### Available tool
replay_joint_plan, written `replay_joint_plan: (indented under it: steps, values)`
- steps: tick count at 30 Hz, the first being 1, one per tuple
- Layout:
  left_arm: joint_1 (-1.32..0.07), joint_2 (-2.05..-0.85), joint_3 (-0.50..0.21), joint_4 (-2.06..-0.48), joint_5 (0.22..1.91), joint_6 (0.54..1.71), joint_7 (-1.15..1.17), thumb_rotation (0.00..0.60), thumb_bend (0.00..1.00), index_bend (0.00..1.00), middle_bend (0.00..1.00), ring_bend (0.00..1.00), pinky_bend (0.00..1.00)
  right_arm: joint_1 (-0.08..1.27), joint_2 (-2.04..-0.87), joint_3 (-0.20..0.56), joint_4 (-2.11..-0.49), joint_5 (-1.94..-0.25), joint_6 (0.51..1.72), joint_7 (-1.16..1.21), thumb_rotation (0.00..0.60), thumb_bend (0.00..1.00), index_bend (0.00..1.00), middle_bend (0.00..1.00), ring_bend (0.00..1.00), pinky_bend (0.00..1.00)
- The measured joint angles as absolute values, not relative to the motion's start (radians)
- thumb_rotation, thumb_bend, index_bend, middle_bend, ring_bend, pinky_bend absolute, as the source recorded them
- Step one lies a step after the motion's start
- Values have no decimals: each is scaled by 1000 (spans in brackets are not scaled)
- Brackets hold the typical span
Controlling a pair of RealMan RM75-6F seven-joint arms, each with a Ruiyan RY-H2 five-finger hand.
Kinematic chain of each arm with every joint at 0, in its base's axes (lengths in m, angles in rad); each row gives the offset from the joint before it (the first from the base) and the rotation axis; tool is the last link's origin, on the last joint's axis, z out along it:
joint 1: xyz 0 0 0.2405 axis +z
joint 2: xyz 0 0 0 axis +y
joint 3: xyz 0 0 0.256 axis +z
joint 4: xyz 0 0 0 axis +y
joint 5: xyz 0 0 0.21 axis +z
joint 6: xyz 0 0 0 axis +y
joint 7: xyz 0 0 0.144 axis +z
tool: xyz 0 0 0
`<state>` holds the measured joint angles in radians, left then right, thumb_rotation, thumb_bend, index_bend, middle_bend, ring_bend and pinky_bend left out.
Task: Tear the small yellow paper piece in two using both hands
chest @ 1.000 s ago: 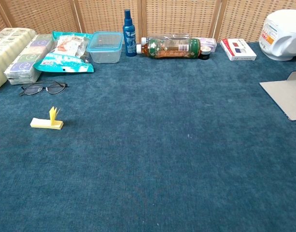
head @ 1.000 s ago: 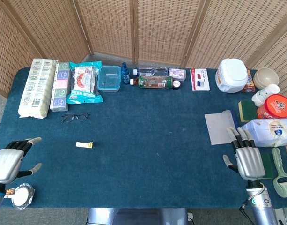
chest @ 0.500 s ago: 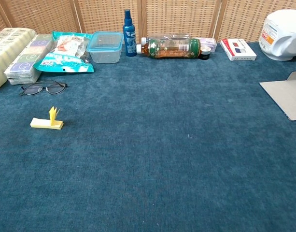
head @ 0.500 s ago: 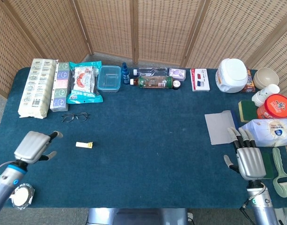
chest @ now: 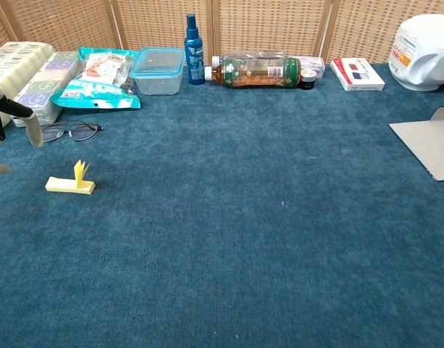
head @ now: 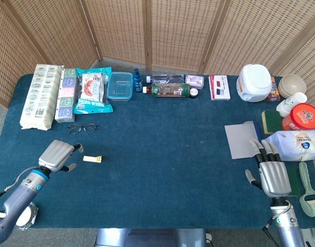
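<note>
While lying flat on the blue worktop, small yellow paper piece toward the left front, untouched. From the chest view, same paper piece with one little flap standing upright off its strip, a detail lost from the head camera.

Left hand low over the worktop just left of the paper, near but apart from it. Fingers parted, thumb below, nothing between them. Chest view catching only the fingertips at the far left edge, blurred, hanging over the glasses; palm and arm cut off there.

Right hand at the right front edge, flat, fingers extended and slightly spread, empty, tips over the edge of the grey sheet, touching or just short of touching it; cannot tell which. Only visible from the head view; chest camera showing just a corner of that grey sheet.

Along the back: snack pack, clear lidded box, blue spray bottle, drink bottle on its side, red-and-blue card box, white tub with a handle. Right-hand clutter seen from the head only: wipes pack, orange-lidded tub, green roller.
</note>
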<state>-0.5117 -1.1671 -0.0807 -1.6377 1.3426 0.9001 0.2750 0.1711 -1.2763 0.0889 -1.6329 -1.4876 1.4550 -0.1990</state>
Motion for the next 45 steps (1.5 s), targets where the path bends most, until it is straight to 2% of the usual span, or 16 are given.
replay_joint_plan:
  steps: [24, 45]
  values:
    - [-599, -1357, -71, -1463, 1203, 829, 382, 600, 245, 408, 927, 987, 933, 155, -1278, 91, -1620, -1473, 1465, -181, 600, 343, 0, 138, 15, 31]
    - [-626, -1401, -58, -1420, 1158, 830, 387, 600, 271, 445, 927, 986, 934, 143, -1271, 92, -1619, -1469, 1473, -169, 600, 343, 0, 138, 14, 31]
